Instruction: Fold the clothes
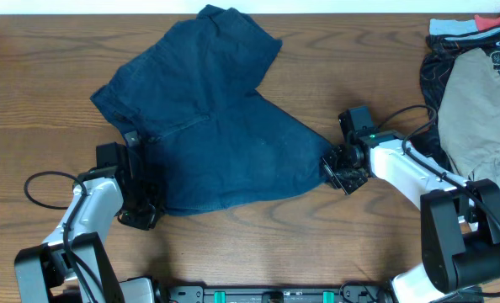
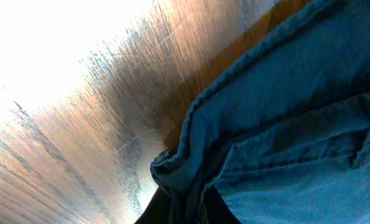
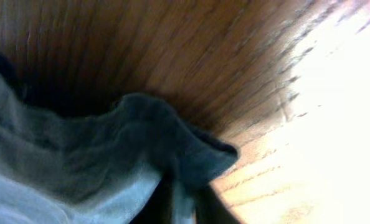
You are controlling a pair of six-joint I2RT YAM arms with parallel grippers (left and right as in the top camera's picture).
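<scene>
- The navy shorts (image 1: pixel 216 126) lie spread flat on the wooden table (image 1: pixel 31 76). One leg points toward the far edge and the other stretches between my two grippers.
- My left gripper (image 1: pixel 140 210) sits at the shorts' near-left corner, closed on the cloth. My left wrist view shows a stitched hem bunched between my dark fingers (image 2: pixel 157 211).
- My right gripper (image 1: pixel 334 168) is at the shorts' right corner, also clamped on cloth. A rumpled fold runs down between its fingers (image 3: pixel 166 208).
- Well right of the shorts, a beige garment (image 1: pixel 486 109) lies over a black patterned garment (image 1: pixel 435 76).
- The beige garment carries a small round print, too small to read.
</scene>
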